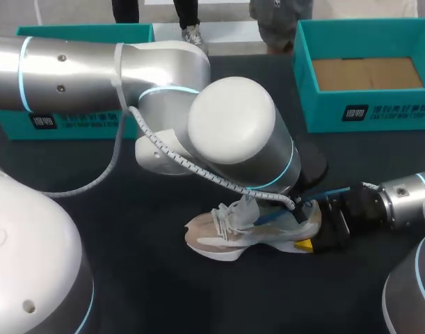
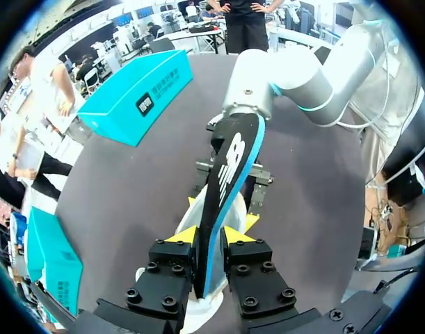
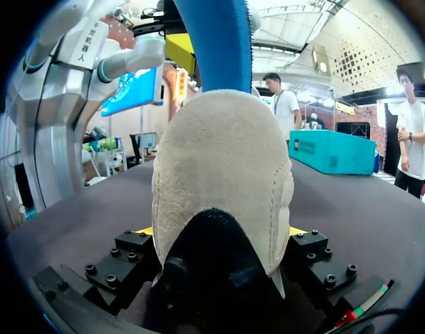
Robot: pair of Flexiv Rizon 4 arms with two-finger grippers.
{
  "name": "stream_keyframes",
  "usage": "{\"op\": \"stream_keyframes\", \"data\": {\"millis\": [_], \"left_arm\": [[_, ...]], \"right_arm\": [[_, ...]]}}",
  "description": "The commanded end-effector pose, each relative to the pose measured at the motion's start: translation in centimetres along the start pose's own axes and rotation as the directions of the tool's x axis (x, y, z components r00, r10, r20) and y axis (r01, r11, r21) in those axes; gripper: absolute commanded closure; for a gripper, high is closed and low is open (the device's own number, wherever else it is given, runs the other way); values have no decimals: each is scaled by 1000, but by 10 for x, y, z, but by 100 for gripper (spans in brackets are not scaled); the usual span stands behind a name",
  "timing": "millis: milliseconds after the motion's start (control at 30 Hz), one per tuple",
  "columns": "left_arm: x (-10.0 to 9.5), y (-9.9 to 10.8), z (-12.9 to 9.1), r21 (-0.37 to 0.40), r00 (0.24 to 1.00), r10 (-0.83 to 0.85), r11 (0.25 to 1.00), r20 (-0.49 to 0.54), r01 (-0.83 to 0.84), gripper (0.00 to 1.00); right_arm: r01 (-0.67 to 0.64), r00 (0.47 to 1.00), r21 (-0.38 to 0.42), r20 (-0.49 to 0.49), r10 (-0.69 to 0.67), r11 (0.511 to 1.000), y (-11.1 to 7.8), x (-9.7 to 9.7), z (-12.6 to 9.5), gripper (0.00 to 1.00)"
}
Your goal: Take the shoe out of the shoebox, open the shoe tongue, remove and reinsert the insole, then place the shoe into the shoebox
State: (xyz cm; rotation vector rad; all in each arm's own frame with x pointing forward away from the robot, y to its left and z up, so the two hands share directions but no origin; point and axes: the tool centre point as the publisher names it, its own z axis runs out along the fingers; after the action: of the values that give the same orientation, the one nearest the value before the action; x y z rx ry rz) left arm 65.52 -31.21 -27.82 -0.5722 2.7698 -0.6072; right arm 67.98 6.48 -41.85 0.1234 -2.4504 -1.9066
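A beige and white shoe [image 1: 226,236] stands upright on the dark table. My right gripper [image 1: 315,236] is shut on its heel; in the right wrist view the heel [image 3: 222,174] fills the gap between both fingers. A black insole with a blue edge [image 2: 229,160] stands up out of the shoe, between the fingers of my left gripper [image 2: 212,236], whose jaws stand slightly apart around it. My left arm reaches over the shoe from the left. The teal shoebox [image 1: 365,104] stands open at the back right.
A second teal box part [image 1: 80,125] sits at the back left, partly behind my left arm. Bare dark table lies in front of the shoe and between it and the shoebox.
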Motion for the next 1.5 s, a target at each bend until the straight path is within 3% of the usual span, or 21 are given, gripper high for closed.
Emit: {"op": "stream_keyframes", "data": {"millis": [33,233,400,1500], "left_arm": [[4,-2,3,3,1000,-6,1000,27,6,74],[6,-6,5,12,1000,-8,1000,22,8,64],[5,-3,9,22,999,-25,999,45,25,62],[1,-6,42,137,996,-55,989,63,46,63]], "right_arm": [[0,1000,4,1,0,1000,-3,1,3,100],[0,1000,4,1,0,1000,-3,1,3,100],[0,1000,4,1,0,1000,-3,1,3,100],[0,1000,4,1,0,1000,-3,1,3,100]]}}
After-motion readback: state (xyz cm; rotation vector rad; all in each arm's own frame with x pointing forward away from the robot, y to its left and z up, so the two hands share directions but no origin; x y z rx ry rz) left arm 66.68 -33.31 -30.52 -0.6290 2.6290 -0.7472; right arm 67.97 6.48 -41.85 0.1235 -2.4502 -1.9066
